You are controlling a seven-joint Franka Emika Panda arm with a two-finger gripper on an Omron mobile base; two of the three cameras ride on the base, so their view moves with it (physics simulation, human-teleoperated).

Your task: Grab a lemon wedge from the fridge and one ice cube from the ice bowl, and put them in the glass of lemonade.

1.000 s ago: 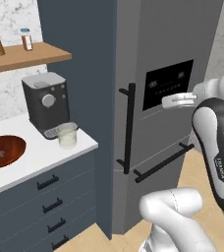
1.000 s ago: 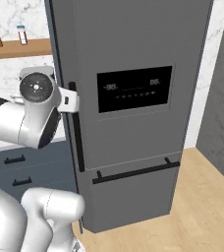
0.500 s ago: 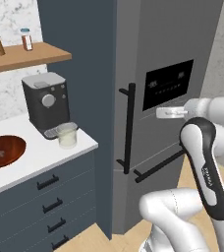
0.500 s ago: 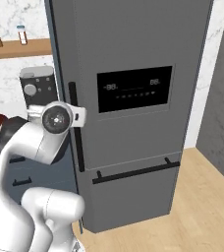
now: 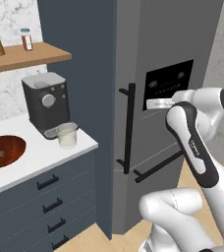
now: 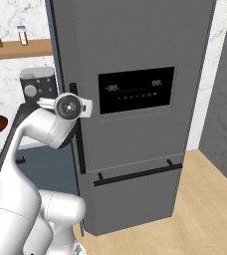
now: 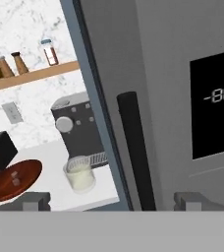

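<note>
Left base view: the arm's elbow is seen further left than half a second ago, and the gripper [image 5: 155, 104] has been brought nearer the fridge [image 5: 173, 54], level with its vertical bar handle [image 5: 129, 129]. Hand view: two finger tips [image 7: 36, 201] are spread wide, with the handle [image 7: 136, 155] between them, not yet touched. The fridge is dark grey, door shut, one black display panel [image 6: 136, 89], two black bar handles counted. One glass of lemonade [image 5: 67, 135] is seen at 9 o'clock of the handle, just before the coffee machine [image 5: 45, 102]. One ice bowl [image 5: 2, 152], reddish-brown, is set further toward 9 o'clock, with two pale cubes inside.
</note>
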